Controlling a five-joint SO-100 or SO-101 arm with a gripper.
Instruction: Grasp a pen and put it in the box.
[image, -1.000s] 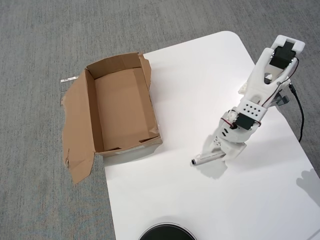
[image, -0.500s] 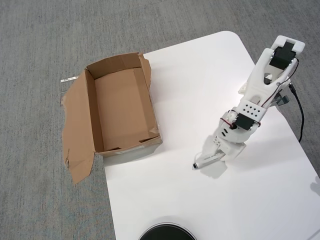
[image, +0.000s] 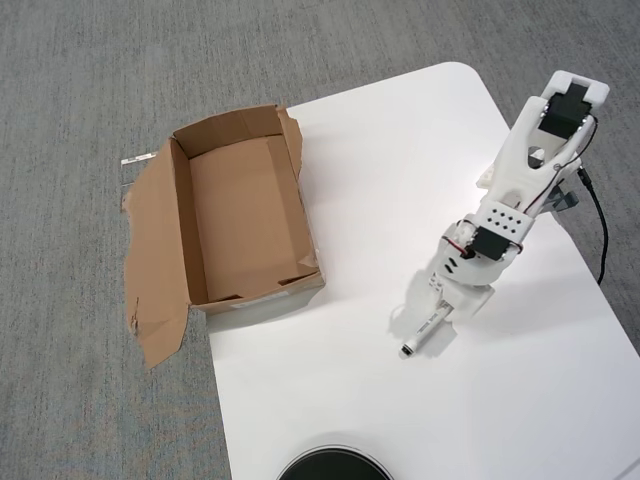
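- In the overhead view the pen lies on the white table, right under the tip of the arm's gripper, toward the near right part of the tabletop.
- The gripper covers the pen's upper end, so only the lower stretch with its dark tip shows, poking out toward the near left.
- The pen's long axis runs on a steep diagonal, from the gripper down to the near left.
- Whether the fingers are spread or already pinching the barrel cannot be told from above; the arm's body hides them.
- The box sits well apart to the left, hanging partly over the table's left edge, its open top facing up and empty; the carry would go left and a little farther away.
- Compared with a moment ago, the pen has swung: it lay nearly crosswise with its tip pointing left, and now points down toward the near edge. The arm has barely shifted.
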